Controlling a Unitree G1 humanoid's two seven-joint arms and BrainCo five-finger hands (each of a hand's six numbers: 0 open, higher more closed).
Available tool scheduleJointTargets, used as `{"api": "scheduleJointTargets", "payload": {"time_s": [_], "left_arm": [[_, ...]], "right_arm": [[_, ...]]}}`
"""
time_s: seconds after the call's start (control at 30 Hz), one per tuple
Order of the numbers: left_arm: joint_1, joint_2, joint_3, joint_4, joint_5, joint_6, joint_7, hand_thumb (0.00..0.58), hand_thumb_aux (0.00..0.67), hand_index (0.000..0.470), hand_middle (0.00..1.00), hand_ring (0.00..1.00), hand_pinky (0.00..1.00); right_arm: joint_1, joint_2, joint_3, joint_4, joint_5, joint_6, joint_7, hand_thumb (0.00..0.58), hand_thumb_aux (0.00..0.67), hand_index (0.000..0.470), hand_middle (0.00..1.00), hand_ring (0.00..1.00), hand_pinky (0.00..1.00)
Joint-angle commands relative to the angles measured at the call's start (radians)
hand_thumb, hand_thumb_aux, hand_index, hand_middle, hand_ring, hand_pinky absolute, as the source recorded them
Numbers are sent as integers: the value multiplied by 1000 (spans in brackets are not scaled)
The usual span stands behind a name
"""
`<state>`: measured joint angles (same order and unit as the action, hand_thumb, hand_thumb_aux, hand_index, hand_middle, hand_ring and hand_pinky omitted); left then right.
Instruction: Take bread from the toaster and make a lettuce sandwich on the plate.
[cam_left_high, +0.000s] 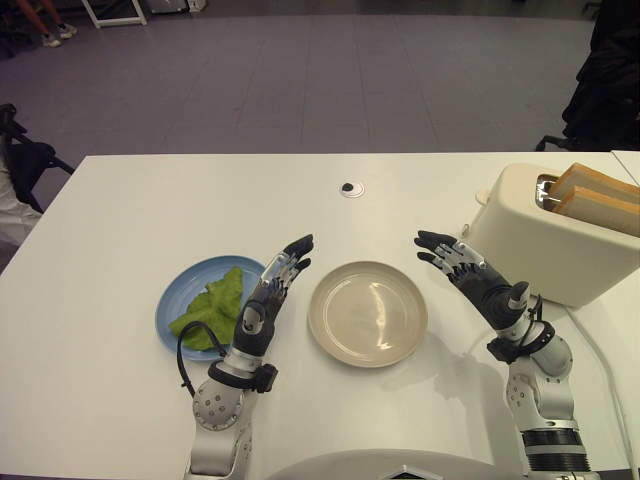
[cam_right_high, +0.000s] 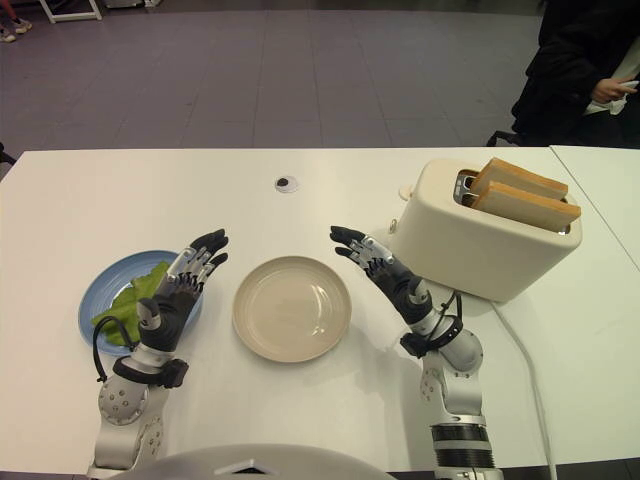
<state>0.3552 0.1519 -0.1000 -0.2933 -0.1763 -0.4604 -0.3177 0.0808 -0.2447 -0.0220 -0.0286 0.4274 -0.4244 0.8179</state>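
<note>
A cream toaster (cam_left_high: 545, 245) stands at the right of the white table with two bread slices (cam_left_high: 598, 197) sticking up out of its slots. An empty beige plate (cam_left_high: 368, 312) lies at the centre front. Left of it a blue plate (cam_left_high: 185, 297) holds a green lettuce leaf (cam_left_high: 212, 306). My left hand (cam_left_high: 272, 290) hovers open between the two plates, its fingers stretched over the blue plate's right rim. My right hand (cam_left_high: 462, 268) is open and holds nothing, between the beige plate and the toaster's left end.
A small round black-and-white disc (cam_left_high: 351, 188) lies on the table behind the plates. The toaster's white cable (cam_left_high: 600, 360) runs along the table's right front. A second table's edge (cam_left_high: 627, 160) adjoins at the far right.
</note>
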Motion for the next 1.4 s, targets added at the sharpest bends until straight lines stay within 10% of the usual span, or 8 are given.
{"api": "scheduleJointTargets", "payload": {"time_s": [0.03, 0.7, 0.87, 1.13, 1.2, 1.23, 1.33, 1.4], "left_arm": [[2, 4, -5, 13, 11, 10, -4, 0, 0, 0, 0, 0, 0], [3, -3, -22, 8, 28, 7, 2, 0, 0, 0, 0, 0, 0], [11, -9, -31, -2, 45, 6, 10, 0, 0, 0, 0, 0, 0], [26, -10, -36, -11, 55, 2, 16, 0, 0, 0, 0, 0, 0], [30, -10, -38, -15, 56, 3, 19, 0, 0, 0, 0, 0, 0], [31, -9, -39, -15, 56, 4, 19, 0, 0, 0, 0, 0, 0], [33, -9, -41, -15, 57, 3, 22, 0, 0, 0, 0, 0, 0], [32, -8, -40, -14, 57, 3, 23, 0, 0, 0, 0, 0, 0]], "right_arm": [[-1, -13, -6, 8, -7, -5, 0, 0, 0, 0, 0, 0, 0], [-40, -141, -196, -193, 82, -33, -36, 0, 0, 0, 0, 0, 0], [-242, -482, -520, 76, -294, -199, -222, 0, 0, 0, 0, 0, 0], [-302, -697, -319, 599, -951, -375, -636, 0, 0, 0, 0, 0, 0], [-334, -710, -274, 678, -970, -370, -687, 422, 321, 225, 0, 0, 0], [-345, -715, -255, 706, -971, -372, -704, 494, 413, 289, 0, 0, 0], [-367, -721, -199, 744, -949, -402, -726, 580, 662, 464, 0, 0, 0], [-374, -724, -175, 746, -930, -414, -732, 575, 610, 428, 0, 0, 0]]}}
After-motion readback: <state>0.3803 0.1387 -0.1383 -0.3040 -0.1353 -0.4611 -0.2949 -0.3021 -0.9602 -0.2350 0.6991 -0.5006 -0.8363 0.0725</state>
